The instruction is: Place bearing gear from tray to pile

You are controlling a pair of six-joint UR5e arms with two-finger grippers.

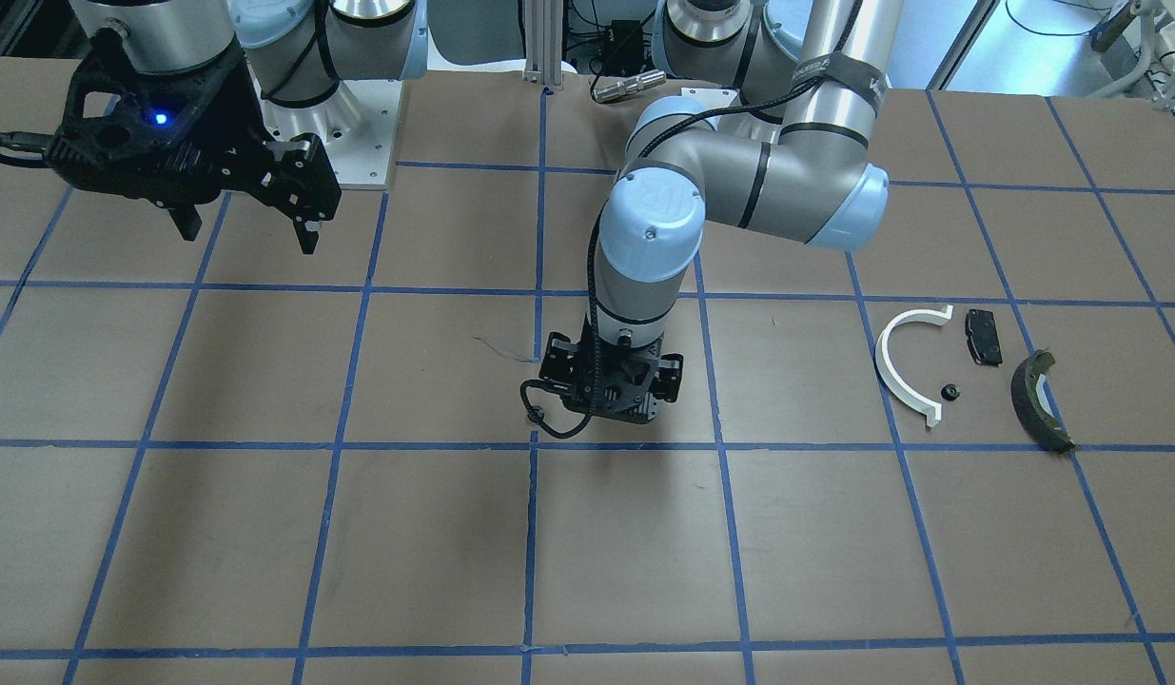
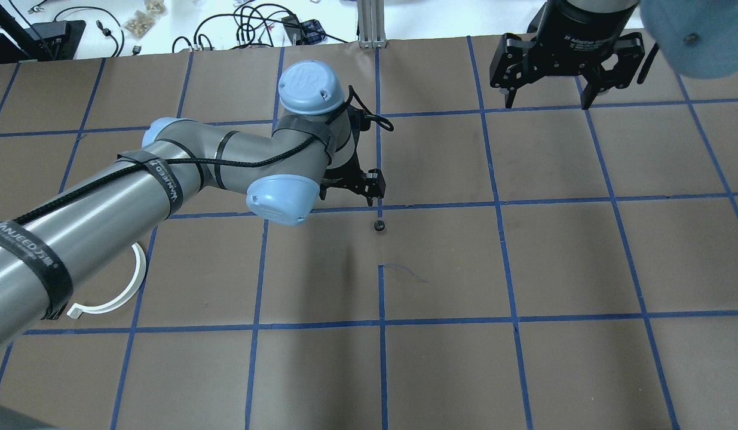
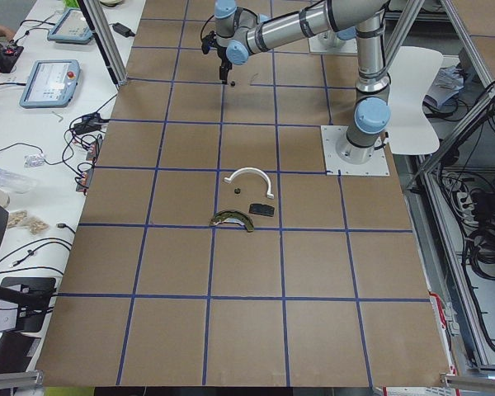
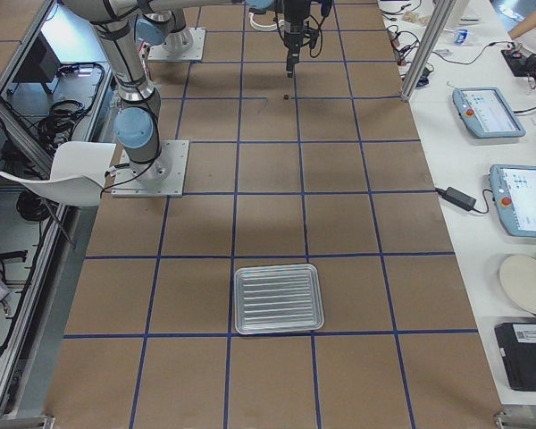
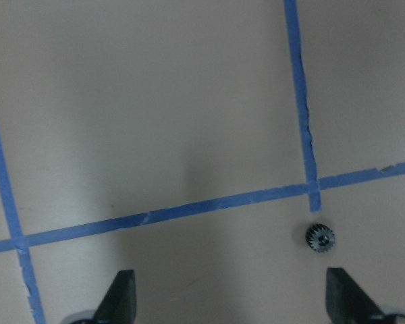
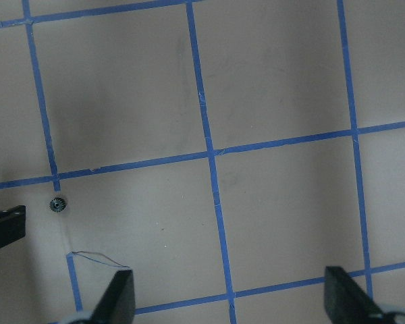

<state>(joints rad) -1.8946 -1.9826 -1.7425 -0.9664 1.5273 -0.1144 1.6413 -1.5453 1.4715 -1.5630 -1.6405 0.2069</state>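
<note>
Tray: A ribbed metal tray (image 4: 278,298) is set flat on the worktop (image 1: 644,552) toward the robot's right end. It is nearest the exterior right camera and well apart from every other item.

Right gripper: The right gripper (image 1: 247,236) is held high above the worktop on the robot's right side. Its fingers are spread wide apart, and nothing is held between them.

Bearing gear: The bearing gear (image 5: 319,237), small, dark and toothed, is laid on the worktop near mid-table, just beside a crossing of blue tape lines (image 5: 209,206). It is outside the tray and well apart from the pile.

Left gripper: The left gripper (image 5: 229,293) is pointed straight down over the same crossing. Its fingers are spread apart and nothing is gripped. The gear is seen just ahead of the finger at the wrist view's right and is touched by neither finger.

Pile: The pile (image 1: 950,391) is laid out farthest along, toward the robot's left end. A white half-ring arc (image 1: 882,360), a small flat black pad (image 1: 983,337) and a dark olive curved shoe (image 1: 1028,400) are placed near one another without touching.

Small part: A small round black part (image 3: 237,190) is set between arc and shoe. Its type cannot be told at this size.
</note>
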